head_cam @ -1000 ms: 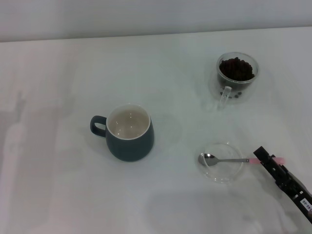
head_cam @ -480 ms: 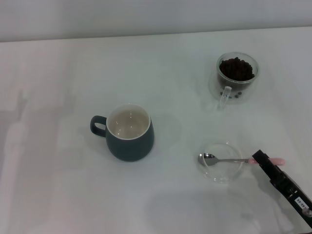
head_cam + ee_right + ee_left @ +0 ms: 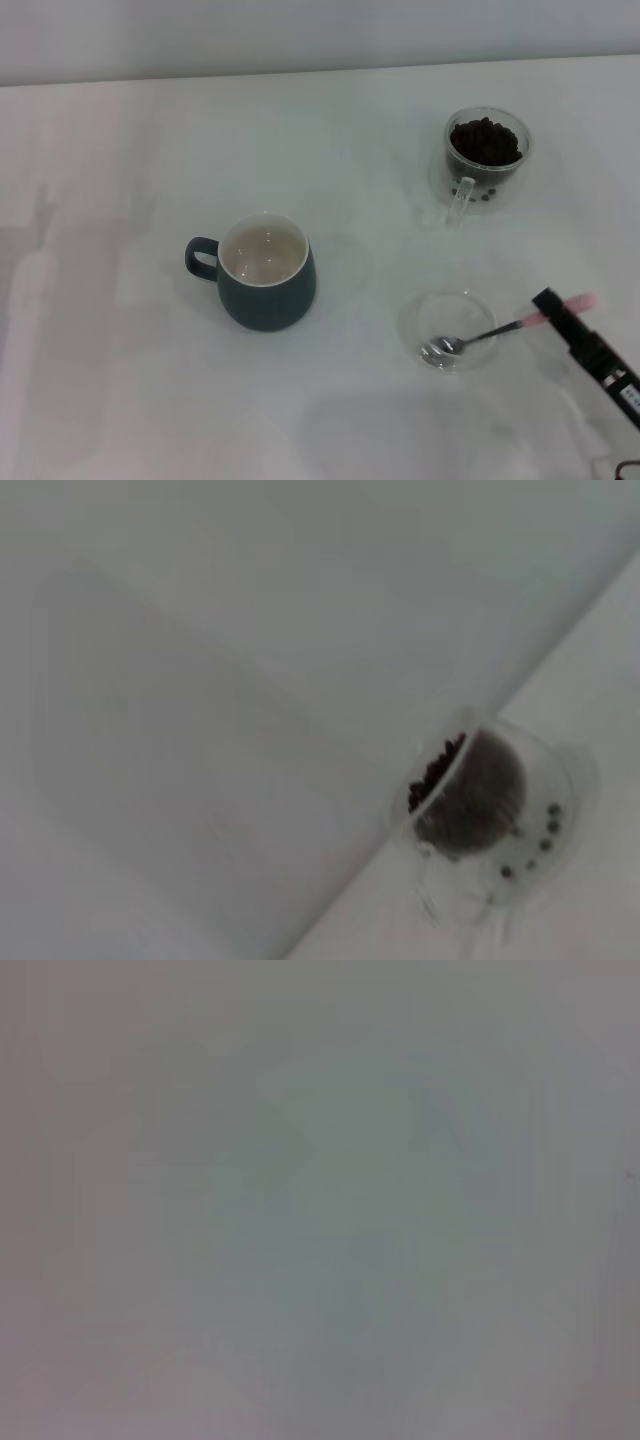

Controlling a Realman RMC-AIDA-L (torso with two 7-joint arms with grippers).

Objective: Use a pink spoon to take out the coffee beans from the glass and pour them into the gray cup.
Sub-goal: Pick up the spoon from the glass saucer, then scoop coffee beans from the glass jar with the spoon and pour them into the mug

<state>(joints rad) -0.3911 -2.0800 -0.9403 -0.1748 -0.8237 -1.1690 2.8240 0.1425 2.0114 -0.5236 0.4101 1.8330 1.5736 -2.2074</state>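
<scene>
The pink spoon (image 3: pixel 500 330) lies tilted, its metal bowl resting in a flat clear dish (image 3: pixel 412 318) and its pink handle end raised toward the right. My right gripper (image 3: pixel 553 306) is at the near right and is shut on that handle. Farther back on the right, the glass (image 3: pixel 441 172) holds a heap of coffee beans (image 3: pixel 485 140). The right wrist view also has the glass (image 3: pixel 560 780) and its coffee beans (image 3: pixel 433 767). The gray cup (image 3: pixel 268 292) stands left of centre, cream inside, handle to the left. My left gripper is out of view.
The white table (image 3: pixel 120 150) runs to a pale back wall. The left wrist view holds only a blank pale surface. Open tabletop lies between the gray cup and the glass dish.
My right gripper closed on the spoon handle and lifted it. The spoon swung from lying level to slanted, and its bowl slid toward the dish's near side.
</scene>
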